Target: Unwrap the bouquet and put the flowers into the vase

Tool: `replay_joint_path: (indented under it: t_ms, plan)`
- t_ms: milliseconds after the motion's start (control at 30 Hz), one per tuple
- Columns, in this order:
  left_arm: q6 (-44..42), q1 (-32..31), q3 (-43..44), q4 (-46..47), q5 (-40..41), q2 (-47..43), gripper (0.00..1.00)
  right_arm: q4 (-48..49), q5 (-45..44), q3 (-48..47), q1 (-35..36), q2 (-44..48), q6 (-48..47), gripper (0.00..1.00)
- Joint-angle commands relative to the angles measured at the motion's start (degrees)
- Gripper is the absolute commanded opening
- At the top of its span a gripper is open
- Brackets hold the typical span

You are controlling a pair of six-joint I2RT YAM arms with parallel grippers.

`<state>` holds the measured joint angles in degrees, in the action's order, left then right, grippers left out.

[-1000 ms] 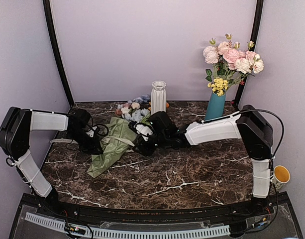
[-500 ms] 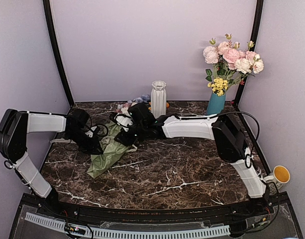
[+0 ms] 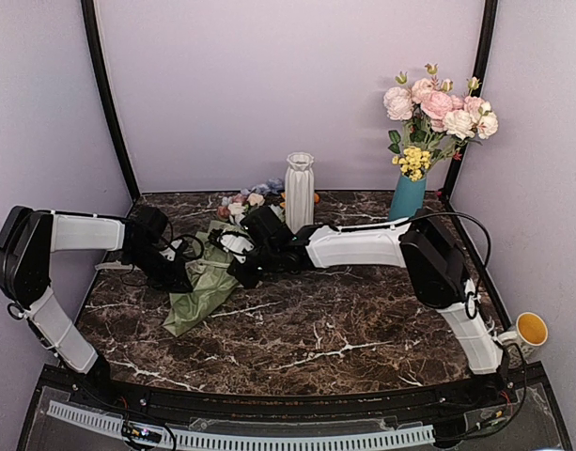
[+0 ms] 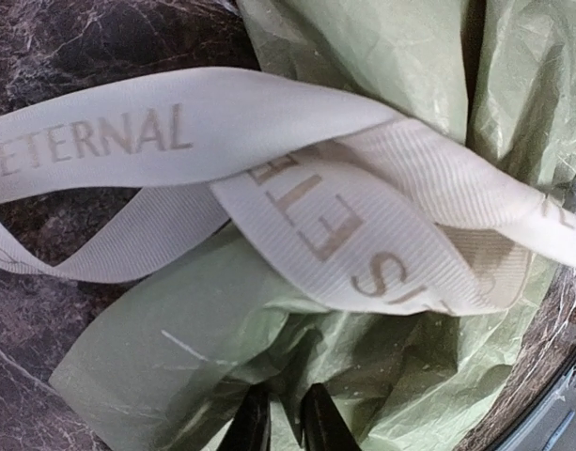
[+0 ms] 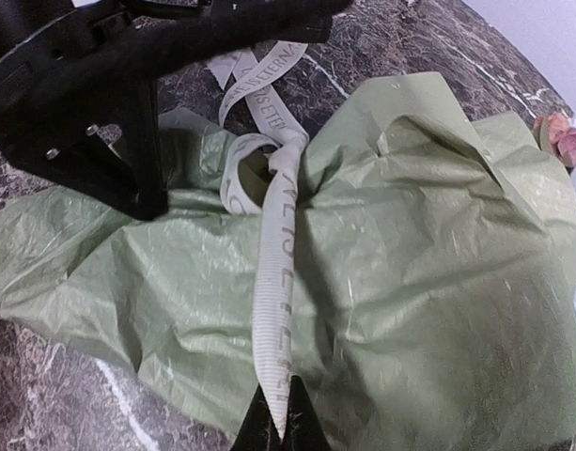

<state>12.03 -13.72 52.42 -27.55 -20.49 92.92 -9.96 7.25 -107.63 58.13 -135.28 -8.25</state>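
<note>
The bouquet (image 3: 206, 284) lies on the marble table, wrapped in green paper (image 5: 410, 263) with its blooms (image 3: 251, 200) toward the back. A cream ribbon (image 5: 273, 310) printed with letters loops around the wrap and also fills the left wrist view (image 4: 297, 178). My right gripper (image 5: 283, 425) is shut on the ribbon's free end, low over the paper. My left gripper (image 4: 286, 423) is shut on a fold of green paper (image 4: 175, 329) at the bouquet's left side (image 3: 181, 272). The white ribbed vase (image 3: 300, 178) stands upright behind the bouquet.
A teal vase (image 3: 407, 199) with pink roses stands at the back right. A yellow cup (image 3: 531, 331) sits beyond the table's right edge. Black frame posts (image 3: 109, 103) rise at the back corners. The left arm's black body (image 5: 100, 103) shows in the right wrist view.
My right arm shifted a little left over the bouquet, and its jaws closed on the ribbon end. The left gripper stayed on the paper and narrowed slightly.
</note>
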Motion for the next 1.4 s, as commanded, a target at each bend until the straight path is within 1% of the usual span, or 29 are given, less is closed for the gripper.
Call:
replay_joint_path:
  t_ms: [0,133,300,367,500,533,567,600,700,767,833,933,967,1100,1167,1233,1267,1367]
  plan:
    - [0.0,0.3,-0.6,-1.3,2.4,-1.5,0.15,4.6,-2.6,7.4,0.3,9.2,2.1,0.0]
    - [0.2,0.5,-0.2,-1.5,3.7,-1.2,0.15,6.4,-6.1,16.1,-0.1,16.5,4.4,0.0]
    - [0.2,0.8,0.3,-1.6,4.1,-0.6,0.14,10.3,-8.1,31.9,-1.9,27.3,10.8,0.0]
    - [0.2,0.9,0.6,-1.3,3.9,-0.5,0.14,11.1,-7.9,37.7,-2.3,29.9,12.6,0.0]
    - [0.0,1.2,1.4,-1.2,3.4,0.4,0.14,11.1,-6.8,45.5,-2.3,32.8,16.3,0.0]
    - [-0.3,1.2,1.4,-1.1,3.2,0.6,0.14,11.2,-6.2,46.5,-2.3,33.3,16.8,0.02]
    - [-0.4,1.1,1.6,-1.0,2.8,0.8,0.14,11.3,-5.9,47.1,-2.3,33.7,17.1,0.09]
    - [-0.7,1.2,1.5,-0.6,2.1,0.7,0.14,11.4,-5.2,47.2,-2.3,33.9,17.1,0.19]
    - [-1.5,1.2,1.5,0.2,0.5,0.2,0.14,11.1,-3.3,44.0,-2.2,33.4,14.5,0.42]
    - [-2.1,1.2,1.5,0.4,-0.2,-0.3,0.15,9.8,-2.4,39.3,-2.2,31.4,11.2,0.54]
    - [-2.6,1.2,1.3,0.6,-0.7,-0.8,0.14,8.4,-1.1,34.5,-2.1,28.5,8.9,0.62]
    - [-3.0,1.1,1.2,0.6,-1.2,-1.6,0.15,7.3,0.1,27.6,-1.7,24.2,5.8,0.82]
    - [-3.0,1.2,1.0,0.6,-1.4,-1.8,0.15,7.1,0.7,25.2,-1.6,22.6,4.9,0.86]
    - [-3.0,1.2,0.9,0.6,-2.3,-2.6,0.15,3.7,2.8,14.0,-1.4,15.2,1.7,0.9]
    - [-3.1,1.2,1.0,0.2,-2.4,-2.7,0.15,3.1,4.5,9.2,-1.3,12.5,0.7,0.93]
    - [-3.2,1.2,0.9,0.1,-2.5,-3.0,0.14,3.1,5.8,5.8,-1.2,10.1,-0.1,0.94]
    - [-3.2,1.2,0.9,0.1,-2.6,-3.2,0.15,2.8,6.3,3.8,-1.1,8.7,-0.6,0.93]
    - [-3.3,1.2,1.0,0.0,-2.7,-3.4,0.14,1.5,7.9,-1.6,-1.0,4.6,-1.3,0.87]
